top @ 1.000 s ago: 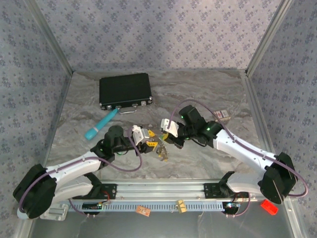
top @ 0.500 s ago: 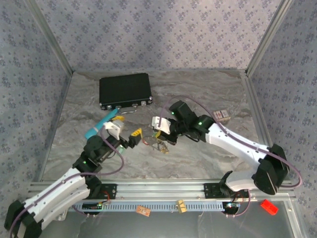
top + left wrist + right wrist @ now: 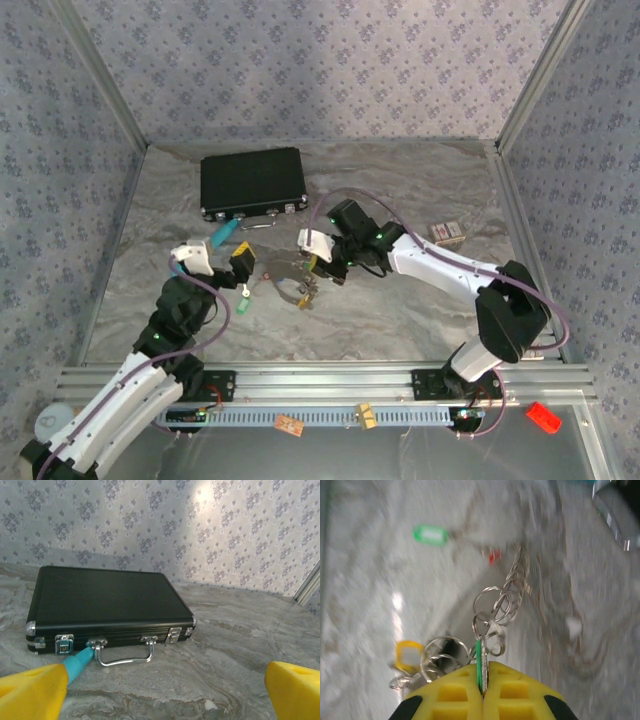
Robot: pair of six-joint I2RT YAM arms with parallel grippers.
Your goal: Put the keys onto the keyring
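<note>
Keyring point(image 3: 280, 288) held above the tabletop point(image 3: 420, 320), keys part-gathered
Left fingers point(image 3: 30, 692) hang wide and empty, facing the black case point(image 3: 252, 182); right fingers point(image 3: 515, 690) clench a green-edged key point(image 3: 479, 665) linked to small rings point(image 3: 492, 607). One green tag point(image 3: 243, 307) lies on the tabletop, threaded or not I cannot tell; work looks unfinished.

Left arm point(image 3: 120, 385), lower left of top view, and right arm point(image 3: 440, 265), right of centre: white link shells, black round joint housings, purple-grey cable looped alongside. Left gripper's fingers point(image 3: 30, 692) blunt yellow moulded plastic; right gripper's fingers point(image 3: 455, 692) same yellow, with recessed pockets
</note>
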